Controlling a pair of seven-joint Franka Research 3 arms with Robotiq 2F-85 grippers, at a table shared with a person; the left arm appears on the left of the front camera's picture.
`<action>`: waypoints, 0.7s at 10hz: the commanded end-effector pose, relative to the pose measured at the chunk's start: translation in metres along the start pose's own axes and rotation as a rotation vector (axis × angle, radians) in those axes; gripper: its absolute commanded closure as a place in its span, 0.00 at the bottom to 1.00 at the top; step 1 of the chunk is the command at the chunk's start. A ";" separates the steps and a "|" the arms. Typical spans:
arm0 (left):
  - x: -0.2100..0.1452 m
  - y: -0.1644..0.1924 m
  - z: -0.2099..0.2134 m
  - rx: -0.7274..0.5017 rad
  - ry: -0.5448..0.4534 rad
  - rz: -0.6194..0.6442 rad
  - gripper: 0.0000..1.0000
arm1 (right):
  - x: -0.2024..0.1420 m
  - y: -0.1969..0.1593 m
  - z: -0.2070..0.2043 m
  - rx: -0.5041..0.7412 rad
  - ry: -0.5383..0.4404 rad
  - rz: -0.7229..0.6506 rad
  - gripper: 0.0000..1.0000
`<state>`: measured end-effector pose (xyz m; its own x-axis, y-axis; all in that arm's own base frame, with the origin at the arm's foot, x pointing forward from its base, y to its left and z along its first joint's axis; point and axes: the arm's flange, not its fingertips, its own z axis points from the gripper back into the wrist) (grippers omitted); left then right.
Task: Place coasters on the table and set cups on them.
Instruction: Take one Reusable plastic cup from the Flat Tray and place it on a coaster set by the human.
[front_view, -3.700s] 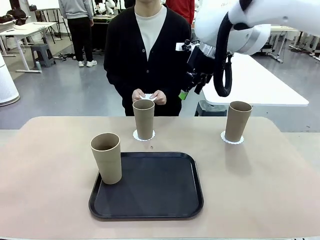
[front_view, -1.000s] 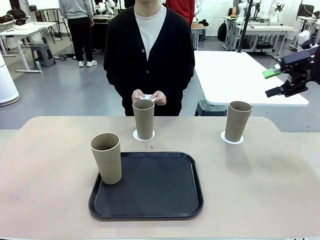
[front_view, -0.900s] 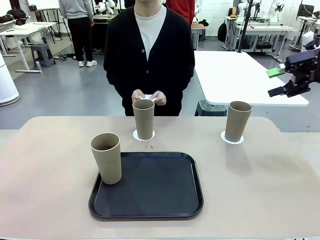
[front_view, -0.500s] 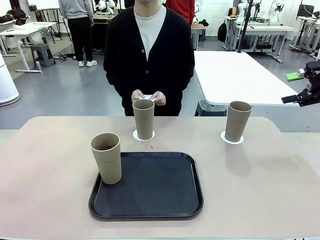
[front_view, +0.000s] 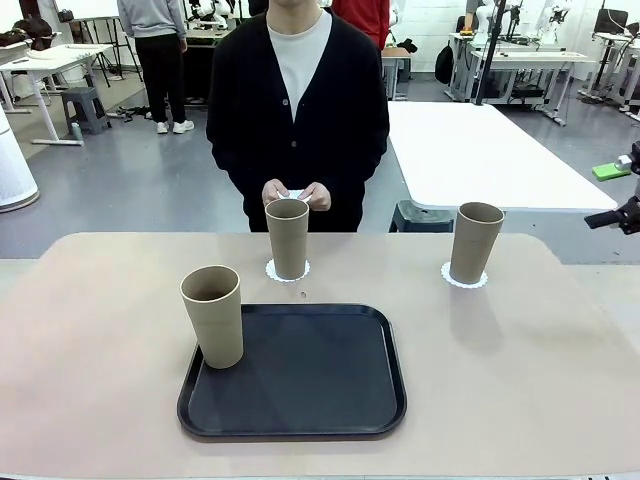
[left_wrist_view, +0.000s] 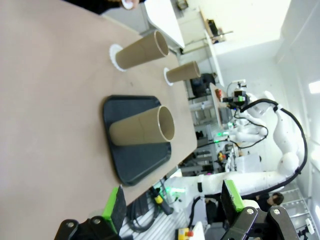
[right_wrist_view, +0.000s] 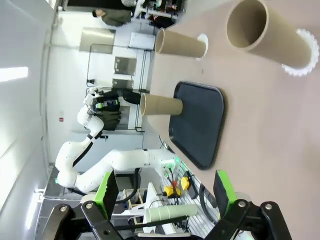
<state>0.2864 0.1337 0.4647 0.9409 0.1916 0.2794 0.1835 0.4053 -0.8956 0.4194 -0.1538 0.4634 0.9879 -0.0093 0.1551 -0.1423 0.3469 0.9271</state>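
Three tall tapered tan-brown cardboard-like cups stand upright on the wide beige-tan matte table (front_view: 90, 300). The middle cup (front_view: 288, 238) sits on a thin white scalloped round coaster (front_view: 288, 271) near the far edge. The right-hand cup (front_view: 474, 243) sits on a second coaster (front_view: 465, 281). The third cup (front_view: 213, 316) stands on the left side of the black rounded tray (front_view: 300, 380). Just behind the middle cup, the person's hands (front_view: 297, 195) pinch a small white item whose shape cannot be told.

The front view shows the right gripper (front_view: 605, 196) at the picture's right edge, raised beyond the table and well apart from the right-hand cup, in front of a white rectangular table (front_view: 480, 150). The right wrist view shows its green-padded fingers (right_wrist_view: 223, 192) set wide with nothing between them, and the left arm (right_wrist_view: 125, 159) far off. The left wrist view shows the left gripper (left_wrist_view: 172, 202) likewise spread wide and empty, off the table's side, with the third cup nearest and the right arm (left_wrist_view: 250, 176) beyond.
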 end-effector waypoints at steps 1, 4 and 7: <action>-0.001 -0.001 0.001 -0.009 -0.005 -0.008 0.00 | -0.024 -0.004 0.003 0.006 0.023 -0.050 0.00; -0.001 -0.001 0.001 -0.009 -0.005 -0.008 0.00 | -0.050 -0.012 0.007 0.006 0.008 -0.098 0.00; -0.001 -0.001 0.001 -0.009 -0.005 -0.008 0.00 | -0.046 -0.018 0.009 0.011 0.007 -0.082 0.00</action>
<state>0.2864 0.1337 0.4647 0.9409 0.1915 0.2794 0.1834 0.4053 -0.8956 0.3739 -0.1672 0.4444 0.9967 -0.0355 0.0731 -0.0571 0.3345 0.9407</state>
